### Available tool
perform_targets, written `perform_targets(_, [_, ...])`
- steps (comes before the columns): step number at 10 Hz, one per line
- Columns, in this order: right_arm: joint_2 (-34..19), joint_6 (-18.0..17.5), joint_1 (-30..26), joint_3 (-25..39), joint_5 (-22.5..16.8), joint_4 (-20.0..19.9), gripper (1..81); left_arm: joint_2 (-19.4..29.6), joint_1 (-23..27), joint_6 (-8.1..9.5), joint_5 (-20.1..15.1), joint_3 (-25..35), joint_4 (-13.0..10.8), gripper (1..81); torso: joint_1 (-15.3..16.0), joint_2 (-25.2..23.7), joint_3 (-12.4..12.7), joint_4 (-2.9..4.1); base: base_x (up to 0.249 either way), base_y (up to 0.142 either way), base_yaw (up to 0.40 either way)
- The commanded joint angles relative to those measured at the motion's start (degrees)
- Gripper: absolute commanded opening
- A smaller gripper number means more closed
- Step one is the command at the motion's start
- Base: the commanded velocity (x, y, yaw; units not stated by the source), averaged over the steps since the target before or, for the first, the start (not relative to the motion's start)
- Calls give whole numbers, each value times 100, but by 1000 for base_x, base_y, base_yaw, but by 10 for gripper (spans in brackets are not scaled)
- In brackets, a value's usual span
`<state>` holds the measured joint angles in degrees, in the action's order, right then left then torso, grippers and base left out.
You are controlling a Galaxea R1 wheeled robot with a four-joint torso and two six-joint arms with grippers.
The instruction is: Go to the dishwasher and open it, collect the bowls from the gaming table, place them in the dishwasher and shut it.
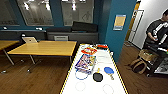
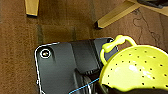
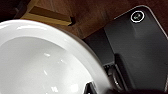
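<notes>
Head view: looking down along the gaming table [image 1: 65,82], white top edged in yellow, close ahead and low in the frame. Resting on it, side by side and near this end, a black paddle [image 1: 97,76] and a blue paddle [image 1: 109,70], just apart, both within easy reach from here, probably why stopped at this end. Further along the top, colourful printed sheets [image 1: 85,62], lying flat and partly overlapping. Off to the left, a yellow-topped desk [image 1: 45,48] with a laptop [image 1: 29,39] at its far edge; to the right, a person [image 1: 157,30] standing beside a backpack [image 1: 138,65] on the floor. Left wrist view: a yellow-green colander [image 2: 140,67], perforated, loop handle up, carried above the wooden floor [image 2: 20,50] near a yellow table leg [image 2: 32,7]; impossible to tell whether the left gripper is clamped on it. Right wrist view: a white bowl [image 3: 37,62], hollow facing the camera, likewise over the floor; right gripper's hold equally unreadable.
</notes>
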<state>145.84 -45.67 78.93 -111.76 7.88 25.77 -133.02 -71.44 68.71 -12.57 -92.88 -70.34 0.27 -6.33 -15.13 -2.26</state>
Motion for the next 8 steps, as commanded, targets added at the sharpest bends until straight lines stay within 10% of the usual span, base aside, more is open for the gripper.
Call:
perform_targets(1, [89,14,-163,-222,-128,253,10,-339,-50,-59,439,-749,-120,10,0,0,0,0,0,0,0])
perform_targets(8, [431,23,66,-784,-172,446,10,-796,-218,-103,448,-1189,-129,10,0,0,2,0,-21,0,0])
